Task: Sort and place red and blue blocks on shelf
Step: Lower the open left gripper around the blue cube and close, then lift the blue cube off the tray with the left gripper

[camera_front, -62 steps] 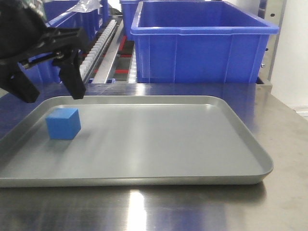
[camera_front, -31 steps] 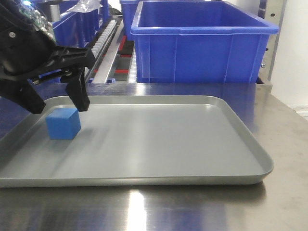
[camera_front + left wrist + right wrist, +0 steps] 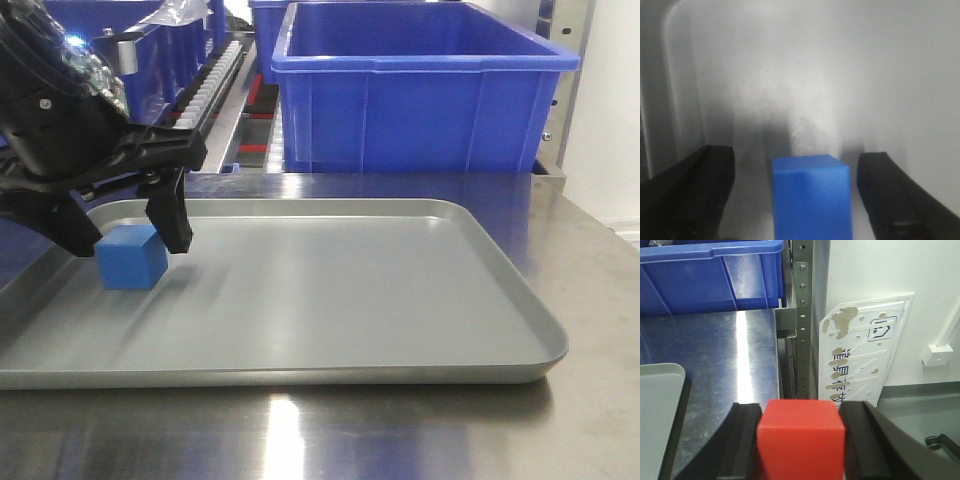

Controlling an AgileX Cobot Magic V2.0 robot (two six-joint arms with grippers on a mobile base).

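Blue block (image 3: 131, 258) sits flat on the floor of the grey tray (image 3: 520, 300), close to the tray's left rim and nearer its far rim than its near one. The left gripper (image 3: 130, 242) is lowered over the cube with its two black fingers (image 3: 172, 215) spread wide, one on either side. In the left wrist view a bare strip of tray floor shows between each finger and the block's side faces, so neither finger touches it. The fingertips reach down to about the level of the cube's upper half.

The red block (image 3: 801, 440) is off the tray, out beyond its right rim. The right gripper (image 3: 801, 452) pinches this cube, with both dark fingers pressed against opposite faces and the red top face level. Behind it, the tray's rounded corner shows lower and to the left. How high the cube hangs cannot be told.

The tray rests on the shiny steel tabletop (image 3: 740, 345). Just past the tray's far rim stands a large blue bin (image 3: 420, 100). Beside that bin, behind the tray's far left corner, the white roller track of the shelf (image 3: 210, 100) runs away from the tray. Beyond the tray's right rim, at the table's edge, a perforated steel post (image 3: 802, 315) rises. A white sign (image 3: 865, 350) with blue lettering leans just past the post.
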